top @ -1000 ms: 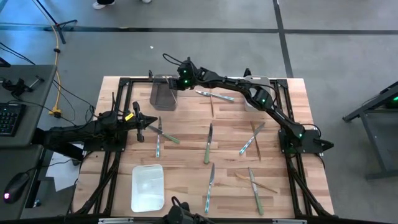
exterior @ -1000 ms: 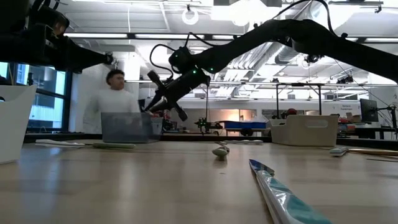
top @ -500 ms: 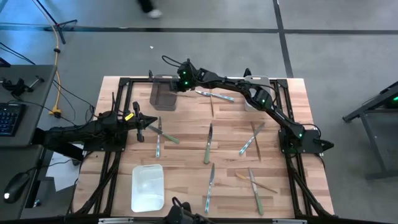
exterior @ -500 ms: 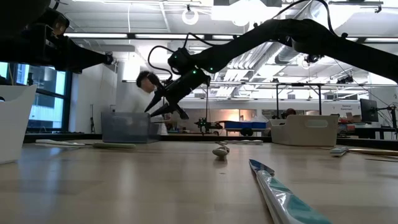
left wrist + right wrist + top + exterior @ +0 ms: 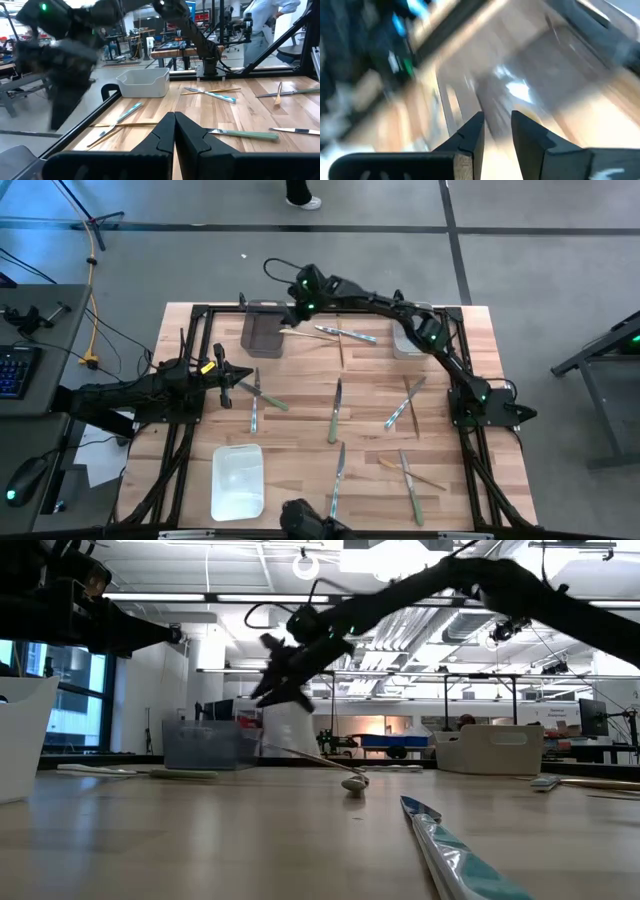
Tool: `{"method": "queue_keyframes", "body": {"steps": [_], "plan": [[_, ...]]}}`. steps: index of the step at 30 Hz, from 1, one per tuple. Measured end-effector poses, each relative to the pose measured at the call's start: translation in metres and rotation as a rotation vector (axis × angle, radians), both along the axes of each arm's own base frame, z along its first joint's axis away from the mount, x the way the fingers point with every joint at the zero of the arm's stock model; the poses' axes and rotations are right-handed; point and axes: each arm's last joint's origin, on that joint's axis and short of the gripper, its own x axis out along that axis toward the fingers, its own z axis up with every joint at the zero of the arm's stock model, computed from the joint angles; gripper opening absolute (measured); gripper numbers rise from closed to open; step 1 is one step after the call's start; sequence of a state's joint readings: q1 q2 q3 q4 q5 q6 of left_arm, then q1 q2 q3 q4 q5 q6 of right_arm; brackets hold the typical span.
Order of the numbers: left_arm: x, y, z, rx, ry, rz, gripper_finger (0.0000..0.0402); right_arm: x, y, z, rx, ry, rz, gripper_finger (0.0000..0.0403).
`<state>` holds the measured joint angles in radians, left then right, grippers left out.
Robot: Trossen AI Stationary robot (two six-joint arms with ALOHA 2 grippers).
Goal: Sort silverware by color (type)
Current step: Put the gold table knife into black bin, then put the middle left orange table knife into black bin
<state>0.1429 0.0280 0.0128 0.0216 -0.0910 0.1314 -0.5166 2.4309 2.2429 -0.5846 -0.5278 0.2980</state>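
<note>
My right gripper (image 5: 298, 307) (image 5: 497, 122) hovers open by the far edge, just right of the grey bin (image 5: 264, 330) (image 5: 205, 745), with nothing between its fingers. A brown stick-like utensil (image 5: 303, 335) (image 5: 305, 762) lies beside the bin's right wall; in the low view its bin-side end stands higher than its other end. More silverware lies flat on the table: green-handled knives (image 5: 335, 412) (image 5: 337, 478), a teal piece (image 5: 345, 332) and brown sticks (image 5: 410, 393). My left gripper (image 5: 245, 386) (image 5: 175, 120) waits shut at the table's left.
A white bin (image 5: 238, 480) stands at the near left and another white bin (image 5: 408, 342) at the far right, under my right arm. More knives (image 5: 255, 405) (image 5: 410, 485) lie near my left gripper and at the near right. A person moves beyond the far edge.
My right gripper has opened over the grey bin, then risen and swung toward the table's right and far edge while rolling. The brown stick-like utensil now shows beside the bin's right wall, where none lay before.
</note>
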Motion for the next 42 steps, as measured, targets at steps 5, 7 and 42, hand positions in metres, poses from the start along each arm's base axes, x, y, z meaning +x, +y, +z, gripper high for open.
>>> {"method": "queue_keyframes", "body": {"steps": [5,7,42], "plan": [[0.000,0.000,0.000,0.000,0.000,0.000,0.0001,-0.034,0.018,0.020,-0.250,0.300,0.157,0.0084],[0.000,0.000,0.000,0.000,0.000,0.000,0.0001,-0.041,0.021,0.018,-0.313,0.405,0.187,0.0088],[0.001,0.000,-0.001,-0.016,0.005,0.003,0.0001,-0.022,0.019,-0.055,-0.408,0.572,0.289,0.0046]]}}
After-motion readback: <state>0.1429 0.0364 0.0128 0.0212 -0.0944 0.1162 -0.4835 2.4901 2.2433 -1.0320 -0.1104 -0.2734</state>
